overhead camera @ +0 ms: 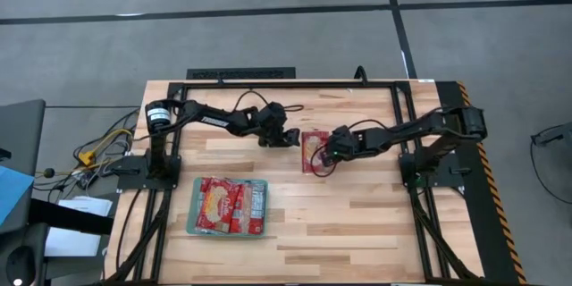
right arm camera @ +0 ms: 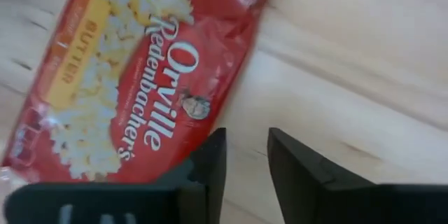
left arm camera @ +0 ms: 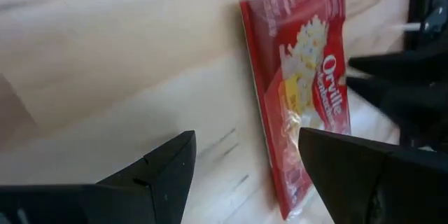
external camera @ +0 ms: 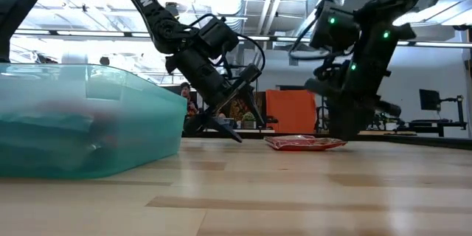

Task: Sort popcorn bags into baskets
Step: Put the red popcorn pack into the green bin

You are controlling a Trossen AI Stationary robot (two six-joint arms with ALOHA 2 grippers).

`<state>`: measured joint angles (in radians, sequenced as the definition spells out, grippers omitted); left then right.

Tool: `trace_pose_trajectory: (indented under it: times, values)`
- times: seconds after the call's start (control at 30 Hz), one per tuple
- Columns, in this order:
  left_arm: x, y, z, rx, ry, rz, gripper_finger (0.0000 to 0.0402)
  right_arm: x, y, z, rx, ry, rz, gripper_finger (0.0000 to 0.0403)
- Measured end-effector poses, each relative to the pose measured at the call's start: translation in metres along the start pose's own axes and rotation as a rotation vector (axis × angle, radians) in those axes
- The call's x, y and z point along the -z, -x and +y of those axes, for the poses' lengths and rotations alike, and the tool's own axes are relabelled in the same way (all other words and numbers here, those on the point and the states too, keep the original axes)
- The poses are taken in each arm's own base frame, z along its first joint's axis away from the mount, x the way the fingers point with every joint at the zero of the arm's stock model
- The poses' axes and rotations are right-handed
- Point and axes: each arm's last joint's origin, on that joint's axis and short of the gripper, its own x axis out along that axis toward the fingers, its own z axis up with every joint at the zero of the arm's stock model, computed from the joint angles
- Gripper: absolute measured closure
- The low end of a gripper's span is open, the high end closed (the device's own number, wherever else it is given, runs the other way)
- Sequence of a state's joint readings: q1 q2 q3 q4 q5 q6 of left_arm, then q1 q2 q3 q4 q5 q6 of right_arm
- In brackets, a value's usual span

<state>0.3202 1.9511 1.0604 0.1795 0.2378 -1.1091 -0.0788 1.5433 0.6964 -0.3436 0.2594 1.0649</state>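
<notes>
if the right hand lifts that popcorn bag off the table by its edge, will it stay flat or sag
The popcorn bag lies thin and flat with crinkled film ends, so it probably sags somewhat when held by one edge. Its glossy wrapper looks slippery, so the right hand may lose a shallow pinch. It seems light.

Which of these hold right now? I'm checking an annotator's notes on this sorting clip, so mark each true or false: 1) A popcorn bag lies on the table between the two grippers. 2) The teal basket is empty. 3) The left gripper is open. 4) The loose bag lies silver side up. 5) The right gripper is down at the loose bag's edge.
1) True: the popcorn bag lies flat between the left gripper and the right gripper.
2) False: the basket already holds red packets.
3) True: its fingers stand apart, holding nothing.
4) False: its red printed face with the popcorn picture is up.
5) True: it is low at the bag's edge, with its fingers near each other; a grip cannot be confirmed.
</notes>
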Motion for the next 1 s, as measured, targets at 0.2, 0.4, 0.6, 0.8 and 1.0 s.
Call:
trace_pose_trajectory:
  times: [0.2,0.4,0.6,0.8,1.0]
  values:
    - [0.000,-0.006,0.004,-0.003,0.001,-0.003,0.0162,0.003,-0.019,0.007,-0.021,0.022,0.007,0.0301]
    - [0.003,-0.027,0.014,0.061,0.059,0.053,0.0162,-0.007,-0.018,0.014,-0.058,0.081,-0.001,0.0306]
    - [0.003,-0.029,0.016,0.055,0.053,0.050,0.0162,-0.017,-0.018,0.020,-0.104,0.139,-0.005,0.0307]
    - [0.005,-0.029,0.015,0.052,0.044,0.051,0.0170,-0.018,-0.031,0.026,-0.154,0.212,-0.022,0.0315]
    - [0.006,-0.028,0.014,0.051,0.015,0.045,0.0258,-0.023,-0.025,0.031,-0.143,0.221,-0.060,0.0331]
